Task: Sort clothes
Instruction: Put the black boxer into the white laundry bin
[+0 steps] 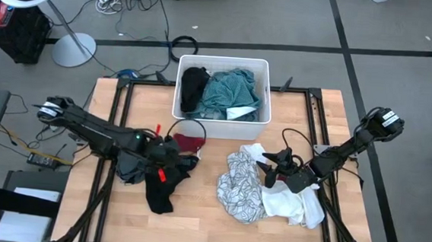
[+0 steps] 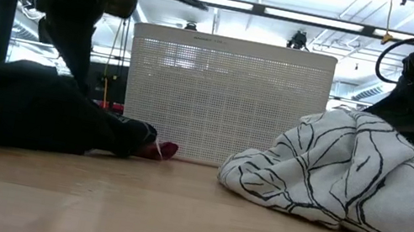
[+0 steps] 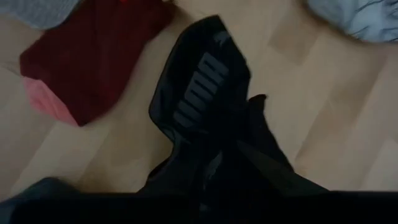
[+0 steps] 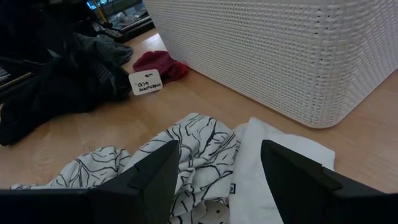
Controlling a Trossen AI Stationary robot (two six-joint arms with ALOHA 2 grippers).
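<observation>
Near table (image 1: pixel 193 226) edge is bare. Two piles mid-table:
- Black garment (image 1: pixel 162 186), long axis running near-to-far, under the left gripper (image 1: pixel 169 157); jaws state can't tell.
- White-patterned piece (image 1: pixel 240 185) plus white piece (image 1: pixel 294 206) under the right gripper (image 1: pixel 267 170), jaws part open, empty.

One red piece (image 1: pixel 188 142) just before the bin (image 1: pixel 220 125). In the bin: one black, one teal garment (image 1: pixel 229 91).

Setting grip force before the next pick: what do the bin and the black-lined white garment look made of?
The bin looks like rigid white plastic, matte, with a fine woven-mesh texture on its wall. The patterned garment seems thin soft woven fabric: it lies crumpled in loose folds.
</observation>
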